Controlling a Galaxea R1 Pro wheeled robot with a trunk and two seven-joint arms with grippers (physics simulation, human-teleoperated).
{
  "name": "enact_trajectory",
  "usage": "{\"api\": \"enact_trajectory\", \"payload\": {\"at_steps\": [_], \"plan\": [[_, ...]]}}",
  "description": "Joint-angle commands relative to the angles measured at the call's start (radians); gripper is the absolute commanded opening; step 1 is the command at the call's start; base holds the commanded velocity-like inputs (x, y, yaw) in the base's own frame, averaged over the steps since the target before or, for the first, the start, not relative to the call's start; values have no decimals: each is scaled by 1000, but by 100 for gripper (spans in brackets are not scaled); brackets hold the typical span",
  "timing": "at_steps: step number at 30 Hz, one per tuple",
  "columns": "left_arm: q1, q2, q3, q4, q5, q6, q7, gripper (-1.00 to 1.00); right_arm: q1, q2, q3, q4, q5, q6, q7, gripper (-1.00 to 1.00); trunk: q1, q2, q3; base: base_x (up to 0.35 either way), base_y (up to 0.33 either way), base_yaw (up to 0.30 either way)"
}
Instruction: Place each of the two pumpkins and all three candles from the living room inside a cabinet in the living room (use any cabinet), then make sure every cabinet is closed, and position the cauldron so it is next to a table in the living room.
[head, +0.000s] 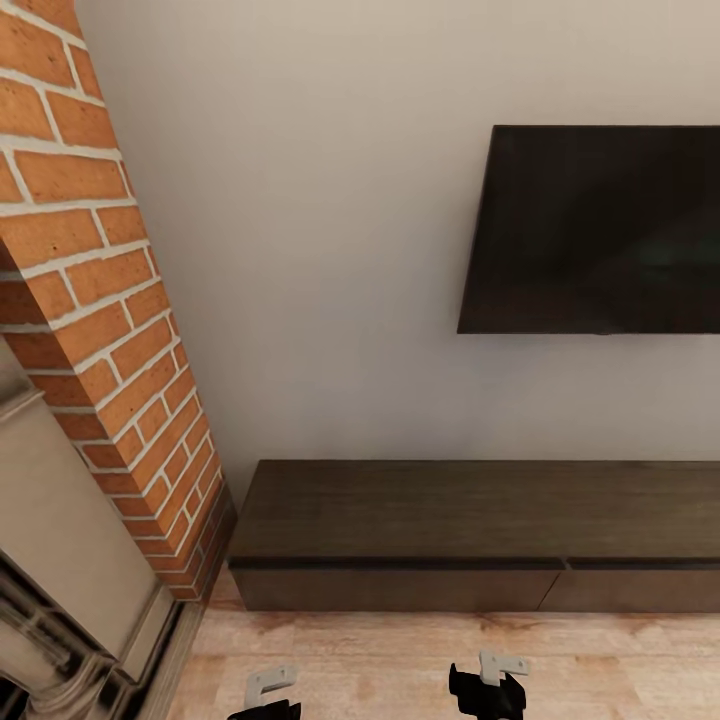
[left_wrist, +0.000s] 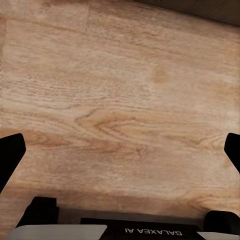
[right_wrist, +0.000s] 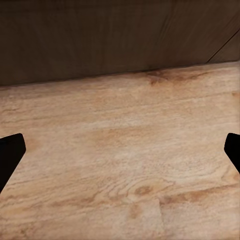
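The long low dark-brown cabinet (head: 480, 515) stands against the white wall ahead, its two visible drawer fronts (head: 400, 590) shut flush. Its dark front (right_wrist: 100, 40) also rises just beyond the floor in the right wrist view. My left gripper (left_wrist: 120, 152) is open over bare wooden floor, with its black fingertips (left_wrist: 10, 157) far apart and nothing between them. My right gripper (right_wrist: 120, 150) is open too, low over the floor a short way from the cabinet's base. The ends of both arms (head: 488, 685) show at the head view's lower edge. The pumpkins, candles, cauldron and table are out of view.
A red brick chimney (head: 90, 300) slants up on the left above the beige fireplace mantel (head: 60, 560), close to the cabinet's left end. A dark flat screen (head: 600, 230) hangs on the wall above the cabinet. Light wooden floor (head: 400, 660) lies between me and the cabinet.
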Motion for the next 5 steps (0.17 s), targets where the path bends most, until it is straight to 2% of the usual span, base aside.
{"api": "enact_trajectory", "payload": {"at_steps": [1,5], "plan": [[-1,0,8,1,-10,-3,2,100,-1,1,8,2,-6,-2,-2,100,0,-1,-1,0,0,0],[-1,0,8,1,-10,-3,2,100,-1,1,8,2,-6,-2,-2,100,0,-1,-1,0,0,0]]}}
